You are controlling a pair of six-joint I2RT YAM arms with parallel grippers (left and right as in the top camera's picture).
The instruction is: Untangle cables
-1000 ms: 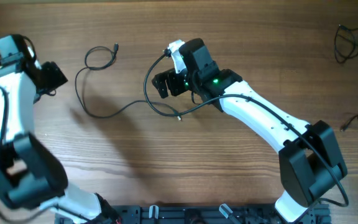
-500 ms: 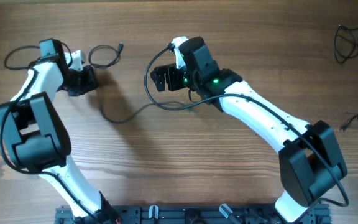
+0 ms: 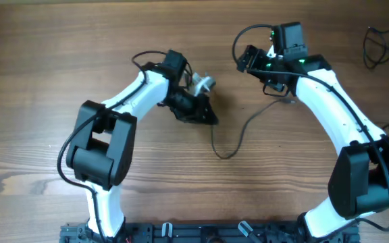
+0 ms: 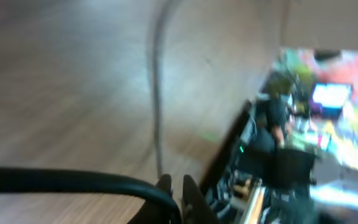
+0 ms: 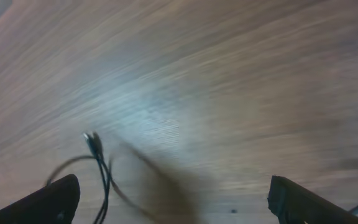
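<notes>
Nearest the base, the cable (image 3: 221,156) lies slack on the wooden surface (image 3: 147,182), bending in a hook before running away toward the right arm. Its other end rises into the left tool (image 3: 211,119), whose jaws look pinched nearly closed on that strand, though the wrist view is blurred. Farther off, the right tool (image 3: 244,61) hangs spread wide and empty, with a plug (image 5: 92,140) and thin strands beneath it, off to one side. The cord's length runs from left tool to right arm, so the right seems nearer the free end. Other cords (image 3: 378,42) lie at the far right edge.
</notes>
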